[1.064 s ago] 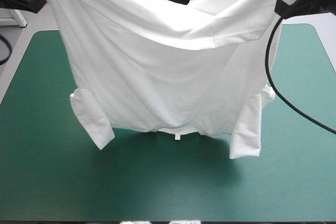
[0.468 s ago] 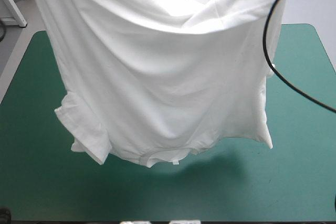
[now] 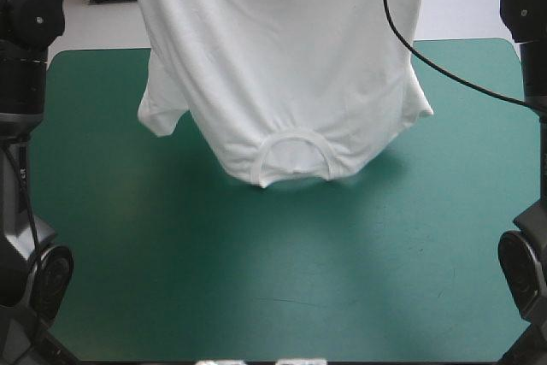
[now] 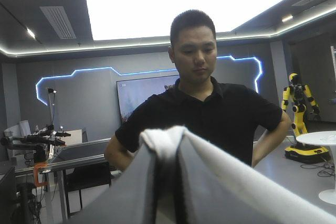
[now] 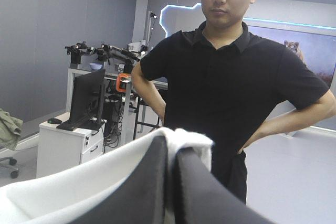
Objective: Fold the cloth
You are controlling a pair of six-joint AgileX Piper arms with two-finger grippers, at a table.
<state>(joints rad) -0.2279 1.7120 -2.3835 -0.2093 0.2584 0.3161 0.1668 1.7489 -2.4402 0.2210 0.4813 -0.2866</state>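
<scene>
- While both arms are up high, the table (image 3: 256,279) spreads wide beneath them, its teal-green cover showing across the whole near half.
- Over the far half hangs the T-shirt (image 3: 282,66), roughly midway between the left and right edges. It is upside down, its long axis running straight up and down, and its hem is pulled out sideways above the top of what I can see.
- At the table's sides stand the left arm (image 3: 26,14) and the right arm (image 3: 521,6), about evenly placed.
- From its wrist, the left gripper (image 4: 169,182) is clenched on a fold of white cloth that drapes over its tips.
- So is the right gripper (image 5: 171,166), pinching its own corner.
- Loose below dangle the left-hand sleeve (image 3: 158,113) and the right-hand sleeve (image 3: 419,100).
- Lowest is the collar (image 3: 293,156), close over the cover. I cannot tell whether it touches.
- To my eye the shirt lies directly below both grippers, neither arm nearer, so laying it flat needs them to descend together, collar end landing first.
</scene>
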